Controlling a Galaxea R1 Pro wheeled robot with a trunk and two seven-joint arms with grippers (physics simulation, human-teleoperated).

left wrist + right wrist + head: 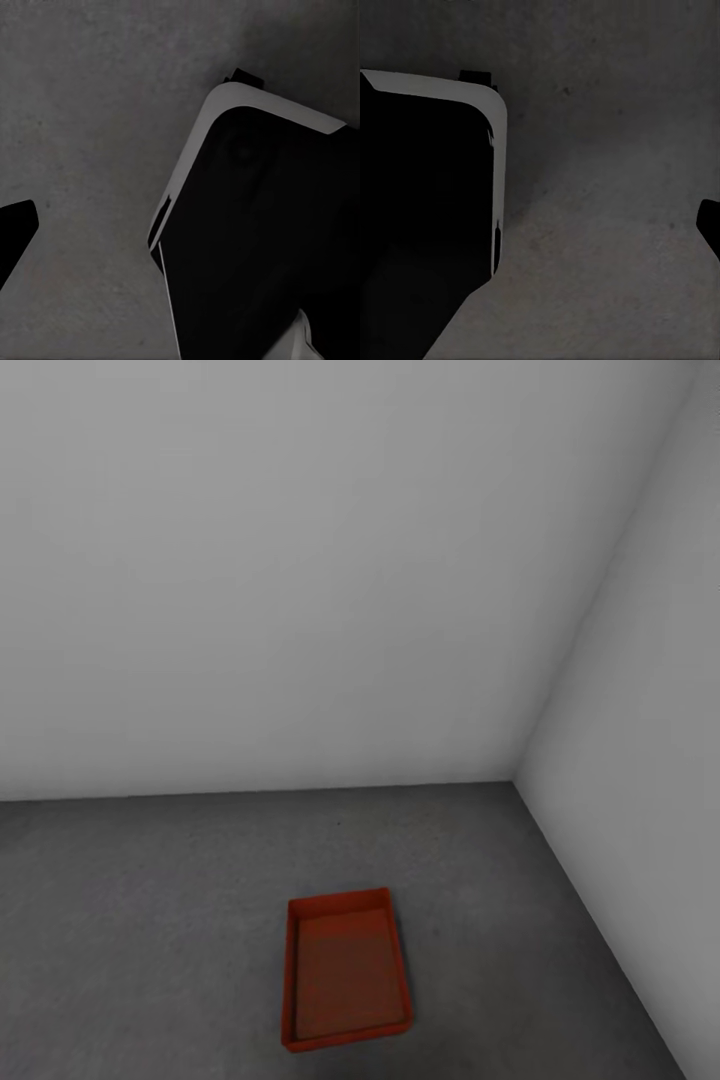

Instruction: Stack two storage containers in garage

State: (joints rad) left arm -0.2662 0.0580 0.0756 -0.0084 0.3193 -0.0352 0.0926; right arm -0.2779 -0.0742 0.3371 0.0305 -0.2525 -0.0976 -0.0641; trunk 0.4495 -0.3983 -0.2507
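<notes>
One orange-red storage container (346, 970) lies open side up on the garage's dark grey concrete floor (140, 920), a little right of centre and near the corner of two white walls. It is empty. In the left wrist view a dark fingertip (13, 234) of my left gripper sits at the picture's edge over bare concrete, holding nothing. The right wrist view shows a matching dark fingertip (709, 225) of my right gripper at its edge, also over bare floor. Both grippers hang low beside my own base, away from the container.
A plain white back wall (300, 560) meets a white side wall (650, 780) at the right, closing off the corner behind the container. My black, white-rimmed base (262, 240) (427, 195) takes up much of both wrist views. Open concrete stretches to the left.
</notes>
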